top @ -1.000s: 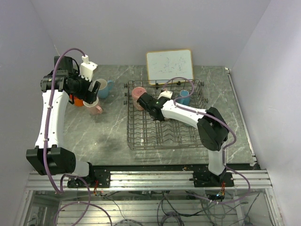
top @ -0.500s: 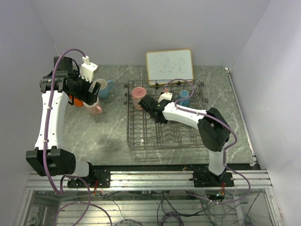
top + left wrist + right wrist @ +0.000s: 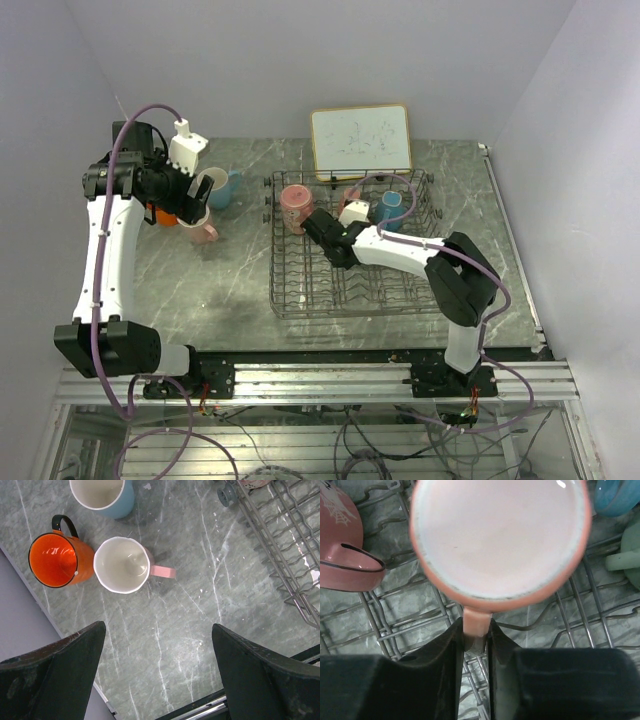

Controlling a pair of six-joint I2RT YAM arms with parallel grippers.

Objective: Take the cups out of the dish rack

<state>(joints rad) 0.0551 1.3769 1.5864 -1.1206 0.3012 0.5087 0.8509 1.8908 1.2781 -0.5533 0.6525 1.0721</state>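
Observation:
My right gripper point(image 3: 476, 632) is shut on the handle of a peach-pink mug point(image 3: 500, 535) over the grey wire dish rack point(image 3: 395, 625). In the top view this gripper point(image 3: 315, 225) is at the rack's point(image 3: 300, 300) far left, with a pink mug point(image 3: 293, 205) at its tip. A pink patterned mug point(image 3: 340, 545), a light blue mug point(image 3: 620, 495) and a teal mug point(image 3: 630, 560) lie in the rack. My left gripper point(image 3: 157, 645) is open and empty above the table, left of the rack. Below it stand an orange mug point(image 3: 55, 560), a pink mug point(image 3: 122, 565) and a light blue mug point(image 3: 105, 495).
A wood-framed whiteboard point(image 3: 360, 140) leans against the back wall behind the rack. The rack's corner point(image 3: 285, 545) shows at the right of the left wrist view. The table's left edge meets the wall point(image 3: 20, 630) beside the orange mug.
My right arm has shifted slightly toward the near right, with its gripper still at the rack's far left. My left arm has barely moved.

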